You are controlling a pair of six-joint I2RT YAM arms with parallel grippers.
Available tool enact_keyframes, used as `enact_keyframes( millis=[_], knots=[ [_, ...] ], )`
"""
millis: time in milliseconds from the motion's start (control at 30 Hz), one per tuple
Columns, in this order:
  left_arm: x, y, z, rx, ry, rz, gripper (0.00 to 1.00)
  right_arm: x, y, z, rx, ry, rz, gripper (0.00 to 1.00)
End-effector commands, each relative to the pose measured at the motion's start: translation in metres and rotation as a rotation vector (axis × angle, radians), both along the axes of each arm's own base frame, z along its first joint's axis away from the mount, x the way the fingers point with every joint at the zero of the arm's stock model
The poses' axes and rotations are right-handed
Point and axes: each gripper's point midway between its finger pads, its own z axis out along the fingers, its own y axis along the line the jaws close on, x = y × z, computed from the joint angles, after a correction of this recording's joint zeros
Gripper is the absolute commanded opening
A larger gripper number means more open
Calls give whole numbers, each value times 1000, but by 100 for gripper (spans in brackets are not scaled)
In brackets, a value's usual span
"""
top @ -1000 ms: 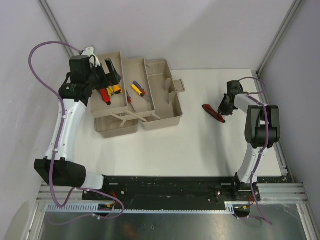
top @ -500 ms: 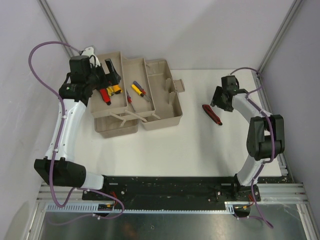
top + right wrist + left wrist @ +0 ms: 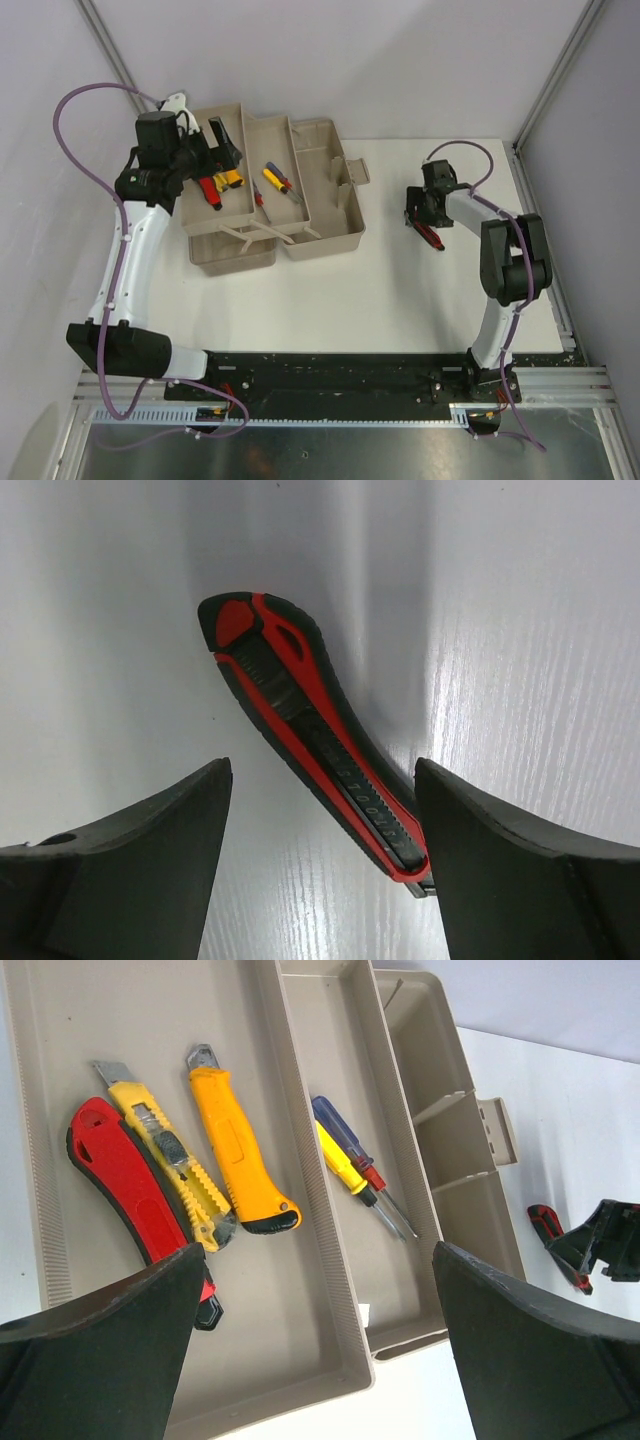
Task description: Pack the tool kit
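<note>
The beige tool kit box stands open at the back left, its trays spread out. My left gripper hovers open over the left tray, holding nothing. That tray holds a red cutter and two yellow cutters; small screwdrivers lie in the middle tray. A red and black cutter lies flat on the white table at the right. My right gripper is just above it, open, with the cutter's blade end between the fingers and not clamped.
The white table stretches between the box and the right arm. The box's deep right compartment has dividers and a latch tab on its right side. Grey walls and frame posts close in the back and sides.
My right gripper has swung left to over the red and black cutter and gone from shut to open. The left arm has stayed still.
</note>
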Motion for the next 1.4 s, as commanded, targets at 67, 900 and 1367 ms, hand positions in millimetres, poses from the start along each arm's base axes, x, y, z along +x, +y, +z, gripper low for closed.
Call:
enact_keyframes(
  millis=[67, 900, 1367],
  knots=[
    [-8, -6, 30, -12, -82, -39, 100, 10, 12, -6, 30, -11, 84, 74],
    [-51, -96, 37, -179, -87, -404, 99, -15, 111, 167, 587, -254, 222, 10],
    [-110, -235, 77, -356, -262, -763, 99, -108, 198, 382, 1149, -563, 542, 12]
  ],
)
